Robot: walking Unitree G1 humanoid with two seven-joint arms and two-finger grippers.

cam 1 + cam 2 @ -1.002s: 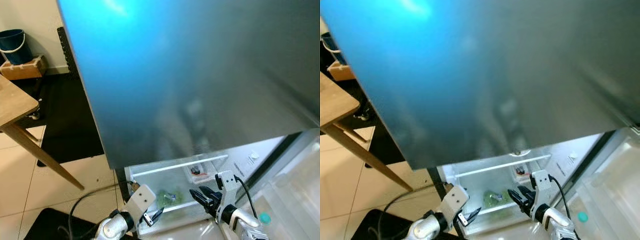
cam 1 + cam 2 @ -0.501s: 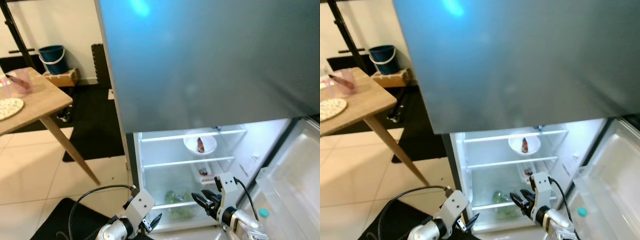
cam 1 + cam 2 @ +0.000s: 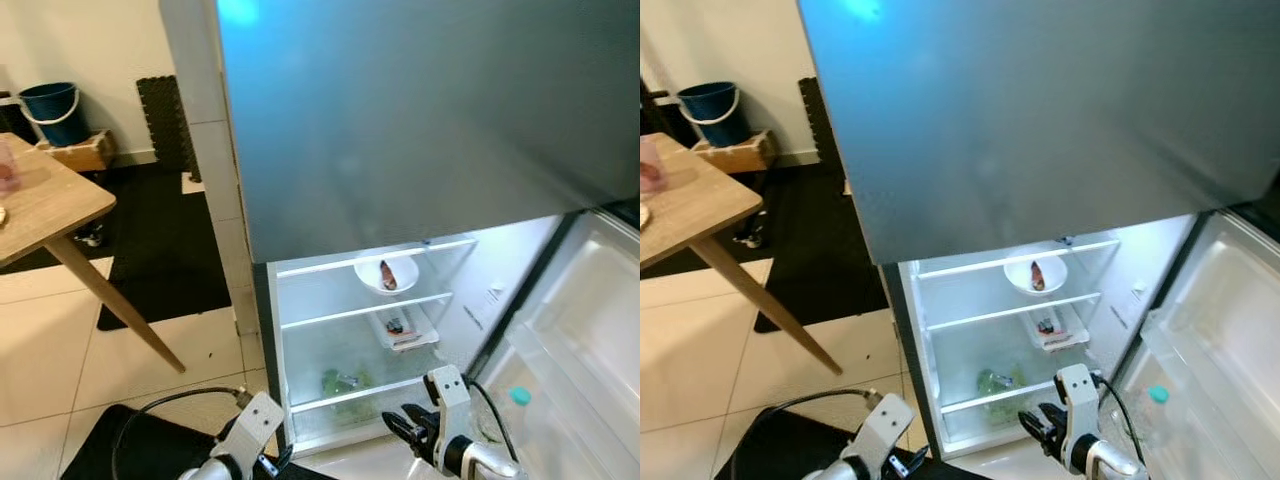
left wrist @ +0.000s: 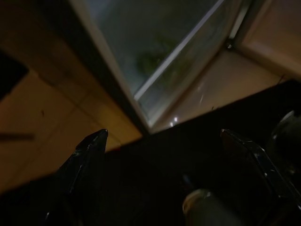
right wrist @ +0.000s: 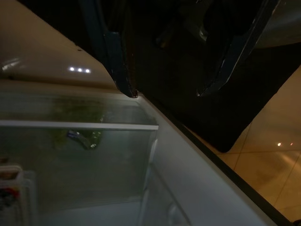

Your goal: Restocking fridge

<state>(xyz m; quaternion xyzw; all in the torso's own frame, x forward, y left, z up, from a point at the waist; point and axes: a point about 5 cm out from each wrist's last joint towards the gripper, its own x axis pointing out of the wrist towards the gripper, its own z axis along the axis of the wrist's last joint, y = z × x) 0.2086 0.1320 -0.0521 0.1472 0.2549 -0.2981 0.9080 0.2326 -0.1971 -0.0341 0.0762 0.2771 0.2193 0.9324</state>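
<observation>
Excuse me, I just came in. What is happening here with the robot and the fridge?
The robot stands before the grey fridge, whose lower door is swung open. Both grippers, left and right, hang low and open in front of it, holding nothing. Inside are a white bowl on the top shelf, a small packet below, and green vegetables in the drawer.

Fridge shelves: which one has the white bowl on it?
The top glass shelf of the open fridge carries the white bowl. The shelf below it has a flat packet on it, and green vegetables lie in the lowest part.
</observation>
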